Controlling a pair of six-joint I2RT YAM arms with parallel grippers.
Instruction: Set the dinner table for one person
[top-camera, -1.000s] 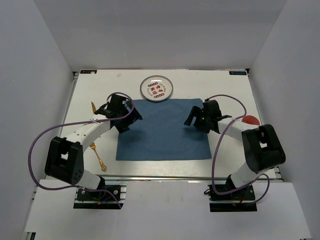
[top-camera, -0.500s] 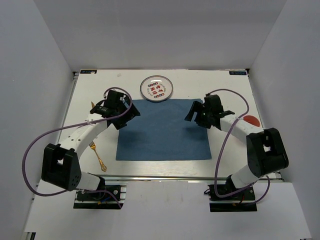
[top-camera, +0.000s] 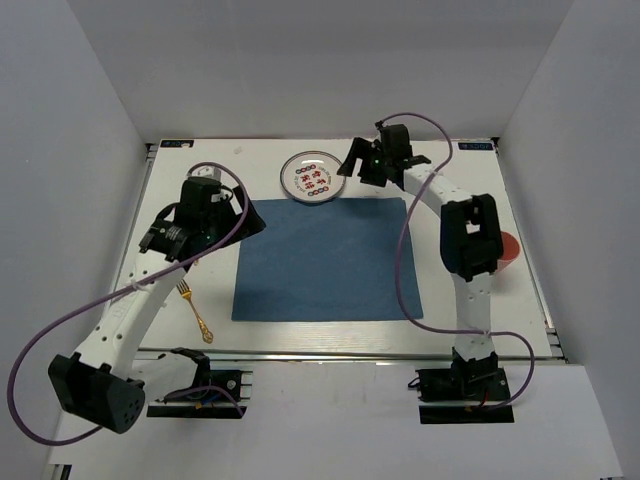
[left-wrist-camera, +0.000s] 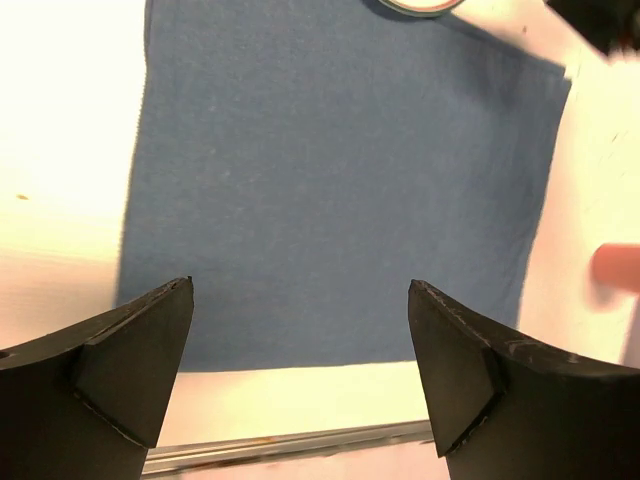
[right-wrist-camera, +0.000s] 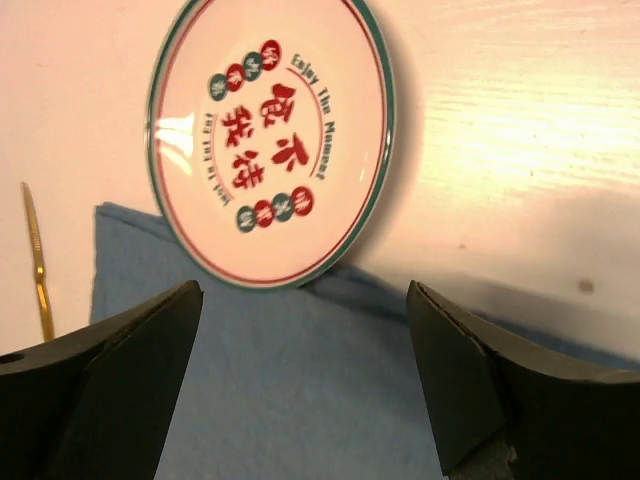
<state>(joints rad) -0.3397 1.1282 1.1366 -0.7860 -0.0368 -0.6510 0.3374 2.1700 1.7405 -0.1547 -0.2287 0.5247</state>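
**Right claw lining up on the plate**

The right claw (top-camera: 352, 167), jaws spread and empty, is hovering beside the plate (top-camera: 314, 177) at upper centre, likely aiming for its rim. The left claw (top-camera: 245, 222), equally wide and empty, is hanging over the left edge of the blue placemat (top-camera: 325, 260). The bare placemat is filling mid-frame, offering landing room.

top external high behind the arm bases, looking down on the whole tabletop (top-camera: 250, 165), left wrist raised, facing down over the blue placemat (left-wrist-camera: 330, 180), right wrist close on the plate (right-wrist-camera: 270, 140), placemat and plate shared by all three views
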